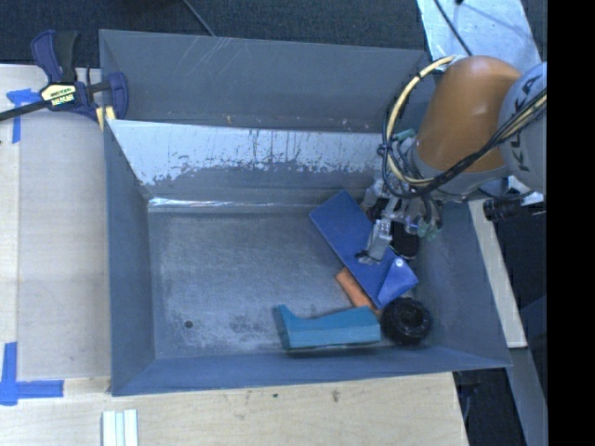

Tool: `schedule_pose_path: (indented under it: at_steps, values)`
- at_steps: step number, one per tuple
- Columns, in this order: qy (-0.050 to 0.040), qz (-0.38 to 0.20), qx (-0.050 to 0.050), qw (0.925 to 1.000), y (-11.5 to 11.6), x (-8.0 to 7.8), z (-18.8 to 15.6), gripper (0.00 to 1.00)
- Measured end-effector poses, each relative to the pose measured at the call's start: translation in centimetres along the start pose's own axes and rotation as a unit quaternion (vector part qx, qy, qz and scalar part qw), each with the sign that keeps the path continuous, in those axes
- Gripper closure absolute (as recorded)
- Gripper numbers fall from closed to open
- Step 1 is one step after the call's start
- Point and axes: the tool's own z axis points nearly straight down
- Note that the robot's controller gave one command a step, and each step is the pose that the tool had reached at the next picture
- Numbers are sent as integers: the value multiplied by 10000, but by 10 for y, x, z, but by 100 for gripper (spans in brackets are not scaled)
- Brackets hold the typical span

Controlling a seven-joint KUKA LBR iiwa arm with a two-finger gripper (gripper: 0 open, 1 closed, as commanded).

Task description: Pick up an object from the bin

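At the three o'clock side of the grey bin (pixel 232 156), the gripper (pixel 376 249) is down near the floor, below the arm's orange cover and cable loops. Its tip stands over the right-hand edge of a flat dark blue rectangular piece (pixel 340 223), which lies tilted on the floor, its long axis running from eleven to five o'clock. Contact with that piece appears likely but cannot be confirmed. Whether the gripper is released or clenched cannot be told from this angle, and nothing is seen grasped.

Toward five to seven o'clock from the gripper:
- a short orange bar (pixel 353 291), at the blue piece's lower edge;
- a small blue wedge (pixel 398 282), just beside the bar; whether it belongs to the flat piece is unclear;
- a black round object (pixel 406 321), near the front wall;
- a teal L-shaped block (pixel 327 328), along the front wall, touching or nearly touching the black object.
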Motion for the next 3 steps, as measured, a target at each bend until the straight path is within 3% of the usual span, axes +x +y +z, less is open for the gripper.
schedule_pose_path:
  at_steps: [1,2,3]
  values:
    - [-8,943,-5,9955,7,21,-4,0]
    - [-54,1115,-16,9937,3,18,63,0]
    - [6,2124,-21,9772,4,23,83,100]
